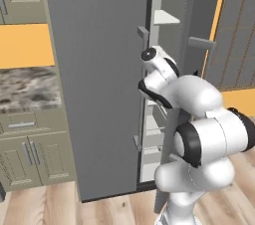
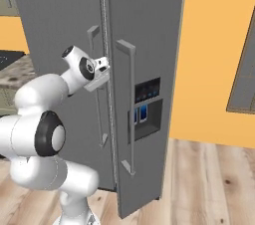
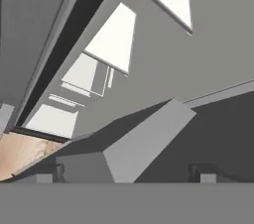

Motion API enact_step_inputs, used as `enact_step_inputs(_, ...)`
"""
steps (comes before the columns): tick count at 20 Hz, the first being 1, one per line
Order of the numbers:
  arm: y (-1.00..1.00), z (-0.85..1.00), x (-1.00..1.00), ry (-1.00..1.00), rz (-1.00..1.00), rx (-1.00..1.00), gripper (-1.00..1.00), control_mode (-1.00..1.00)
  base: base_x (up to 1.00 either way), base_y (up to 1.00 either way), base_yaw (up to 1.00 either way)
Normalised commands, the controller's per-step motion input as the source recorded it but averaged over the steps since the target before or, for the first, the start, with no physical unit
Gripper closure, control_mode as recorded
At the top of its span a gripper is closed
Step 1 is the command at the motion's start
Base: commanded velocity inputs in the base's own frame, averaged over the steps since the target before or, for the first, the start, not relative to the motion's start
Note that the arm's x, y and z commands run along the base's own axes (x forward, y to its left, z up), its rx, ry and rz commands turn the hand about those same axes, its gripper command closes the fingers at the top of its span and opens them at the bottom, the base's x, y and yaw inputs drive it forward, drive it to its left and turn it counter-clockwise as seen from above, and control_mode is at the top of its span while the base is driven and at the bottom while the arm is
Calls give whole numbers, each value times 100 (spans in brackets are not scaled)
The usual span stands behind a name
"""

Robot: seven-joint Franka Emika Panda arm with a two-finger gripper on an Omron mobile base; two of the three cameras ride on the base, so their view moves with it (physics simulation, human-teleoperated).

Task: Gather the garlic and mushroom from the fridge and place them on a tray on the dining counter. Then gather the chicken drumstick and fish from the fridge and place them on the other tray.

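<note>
The tall grey fridge (image 1: pixel 99 69) has its right door (image 2: pixel 149 45) swung partly open, and white shelves (image 1: pixel 164 17) show through the gap. My gripper (image 2: pixel 103 63) is at that gap, between the two long bar handles (image 2: pixel 130 104). In the hand view my gripper (image 3: pixel 129 173) is open, with part of the open right door in front of its fingertips (image 3: pixel 55 172) and white shelves (image 3: pixel 114 39) beyond. Nothing is held. The garlic, mushroom, chicken drumstick, fish, both trays and the dining counter are out of view.
Olive-beige cabinets with a marble top (image 1: pixel 30 89) stand left of the fridge against the orange wall. A panelled cabinet (image 1: pixel 239 35) is to its right. A dispenser panel (image 2: pixel 147 107) sits on the right door. Wooden floor (image 2: pixel 209 184) lies below.
</note>
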Motion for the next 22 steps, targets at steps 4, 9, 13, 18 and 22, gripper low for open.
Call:
enact_step_inputs(4, -55, 16, -72, -2, -1, -7, -100, -100, 0, 0, 0)
enact_step_inputs(9, -64, 22, -64, -2, -1, -7, -100, -100, 0, 0, 0)
enact_step_inputs(13, -86, 21, -26, 3, -1, 0, -100, -100, 0, 0, 0)
enact_step_inputs(18, -91, 25, -1, 5, 0, 0, -100, -100, 0, 0, 0)
enact_step_inputs(22, -78, 18, 0, 1, 0, 0, -100, -100, 0, 0, 0)
